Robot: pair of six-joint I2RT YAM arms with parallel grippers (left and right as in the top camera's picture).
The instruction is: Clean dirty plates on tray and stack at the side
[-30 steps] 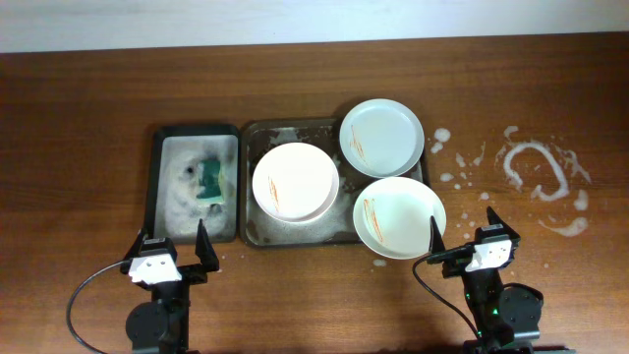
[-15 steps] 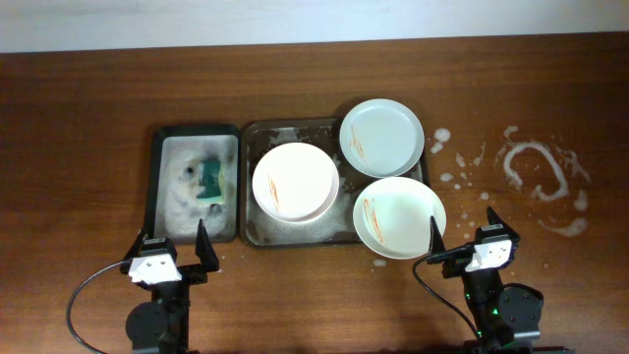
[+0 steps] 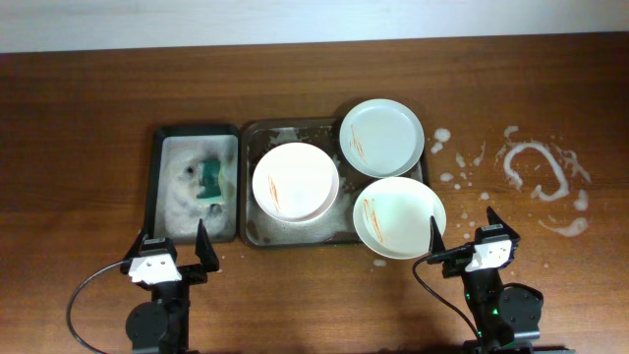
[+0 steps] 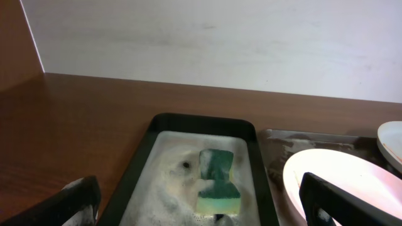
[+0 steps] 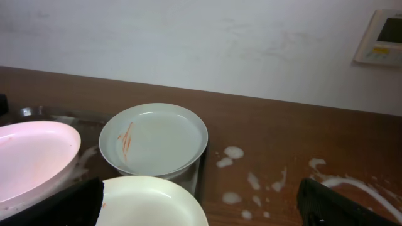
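Three white plates with orange streaks rest on the dark tray: one at its left, one at the back right, one at the front right overhanging the tray edge. A green sponge lies in the soapy basin to the left. The sponge and the left plate show in the left wrist view. My left gripper is open and empty in front of the basin. My right gripper is open and empty by the front right plate; the back plate lies beyond.
Soap foam splashes lie on the wooden table to the right of the tray, also in the right wrist view. A white wall runs behind the table.
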